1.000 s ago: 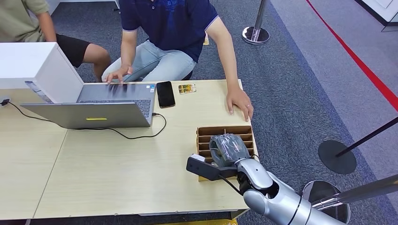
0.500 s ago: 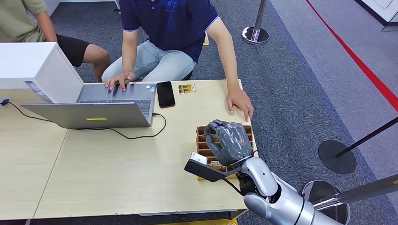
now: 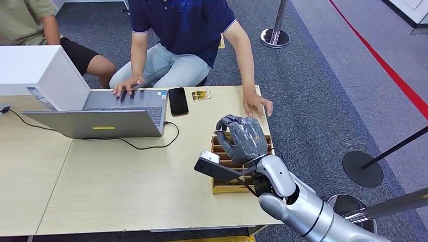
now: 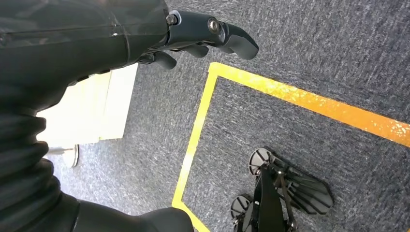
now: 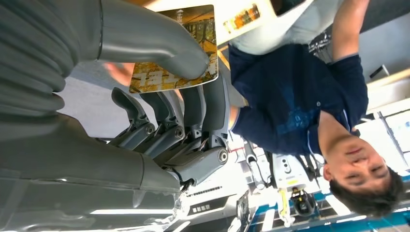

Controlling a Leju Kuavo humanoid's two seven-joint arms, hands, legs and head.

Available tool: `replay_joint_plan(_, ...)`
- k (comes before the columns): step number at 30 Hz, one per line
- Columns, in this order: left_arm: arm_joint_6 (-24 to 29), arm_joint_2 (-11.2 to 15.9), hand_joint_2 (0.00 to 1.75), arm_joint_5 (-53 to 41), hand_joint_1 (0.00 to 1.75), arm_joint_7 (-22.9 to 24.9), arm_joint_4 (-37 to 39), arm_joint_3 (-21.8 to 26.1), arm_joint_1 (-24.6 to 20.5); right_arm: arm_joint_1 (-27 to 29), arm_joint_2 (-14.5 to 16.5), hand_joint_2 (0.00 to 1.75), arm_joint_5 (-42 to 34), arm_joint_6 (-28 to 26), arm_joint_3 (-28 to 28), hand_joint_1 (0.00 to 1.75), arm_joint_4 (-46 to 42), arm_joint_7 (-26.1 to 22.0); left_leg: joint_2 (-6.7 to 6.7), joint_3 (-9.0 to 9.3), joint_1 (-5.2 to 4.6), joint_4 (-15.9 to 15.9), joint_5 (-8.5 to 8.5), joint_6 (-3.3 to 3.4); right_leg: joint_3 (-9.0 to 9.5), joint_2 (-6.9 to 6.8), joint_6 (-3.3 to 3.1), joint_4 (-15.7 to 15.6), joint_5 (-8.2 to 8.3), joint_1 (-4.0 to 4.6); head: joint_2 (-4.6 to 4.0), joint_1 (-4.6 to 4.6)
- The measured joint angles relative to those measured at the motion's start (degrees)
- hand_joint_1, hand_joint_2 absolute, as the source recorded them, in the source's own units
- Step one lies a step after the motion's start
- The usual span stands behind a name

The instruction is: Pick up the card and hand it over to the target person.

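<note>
A pale wooden table (image 3: 126, 186) stands on dark grey carpet (image 3: 323, 75) crossed by a red floor line (image 3: 383, 65), with stanchion posts and their round bases to the right. An open laptop (image 3: 101, 113) sits toward the table's far left, beside a white box (image 3: 35, 70) at the left edge; a black phone (image 3: 177, 101) and a small printed card (image 3: 201, 95) lie near the far edge. A brown slotted cardboard holder (image 3: 224, 186) rests by the table's right edge. A person in a navy shirt (image 3: 181, 22) sits behind the far edge, one hand on the laptop keyboard, the other hand (image 3: 256, 105) at the far right corner. Compared with a second ago, the right hand (image 3: 242, 138) has risen out of the holder and now hangs above its far end, closer to the person's hand, which has lifted slightly. In the right wrist view this hand pinches the card (image 5: 179, 58), yellow-brown with printing too small to read, between thumb and fingers. The left hand (image 4: 145, 38) hangs over carpet marked with yellow tape, fingers loosely curled, holding nothing.
</note>
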Motion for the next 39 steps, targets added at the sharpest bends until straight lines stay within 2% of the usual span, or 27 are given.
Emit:
replay_joint_plan(7,-0.41,-0.35,1.75,-0.73,0.0,0.33,-0.02,-0.77,-0.01,-5.09,1.96,1.75,-2.49,-1.64,0.48,1.5,11.0,-1.26,-0.02,0.03,0.02,-0.06,0.05,-0.02,0.05,0.0,-0.02,-0.06,0.04,0.02,0.0,0.0)
replay_joint_plan(19,-0.85,-0.5,1.75,-1.43,0.0,0.11,-0.07,-1.56,-0.04,-7.96,2.85,1.75,-1.77,-6.33,0.62,1.5,22.03,-2.51,-0.2,0.0,0.01,-0.06,0.07,-0.01,0.09,-0.21,-0.02,-0.08,0.02,0.01,0.0,0.0)
replay_joint_plan(25,-1.47,-0.3,1.75,-2.08,0.0,-0.19,-0.15,-2.24,-0.07,-8.92,3.18,1.75,-1.84,-6.42,0.56,1.5,24.89,-2.82,-0.19,-0.03,0.02,-0.06,0.07,-0.01,0.05,-0.19,-0.04,-0.09,0.03,0.03,0.0,0.0)
replay_joint_plan(29,-1.86,-0.11,1.75,-2.85,0.0,-0.6,-0.12,-2.99,-0.13,-8.49,2.82,1.75,-1.86,-6.69,0.45,0.0,24.64,-3.15,-0.27,-0.04,0.02,-0.02,0.04,-0.01,0.07,-0.28,-0.02,-0.05,-0.03,0.02,0.0,0.0)
replay_joint_plan(33,-1.81,-0.04,1.75,-1.87,0.0,-0.84,-0.07,-1.96,-0.08,-7.89,2.48,1.75,-1.96,-6.37,0.47,0.0,23.99,-3.14,-0.29,-0.05,0.02,-0.01,0.03,-0.01,0.06,-0.31,-0.01,-0.04,-0.04,0.02,0.0,0.0)
replay_joint_plan(37,-1.83,0.03,0.0,-1.82,0.0,-0.65,-0.05,-1.93,-0.07,-7.64,2.23,1.75,-2.04,-6.36,0.37,0.0,23.73,-3.09,-0.3,-0.07,0.02,0.0,0.04,-0.01,0.04,-0.32,0.0,-0.03,-0.04,0.02,0.0,0.0)
replay_joint_plan(39,-1.72,0.11,0.0,-1.79,0.0,-0.58,-0.05,-1.91,-0.09,-7.27,1.72,1.75,-2.44,-7.0,-0.21,0.0,22.65,-3.09,-0.3,-0.09,0.02,0.01,0.04,-0.01,0.02,-0.32,-0.01,-0.02,-0.05,0.02,0.0,0.0)
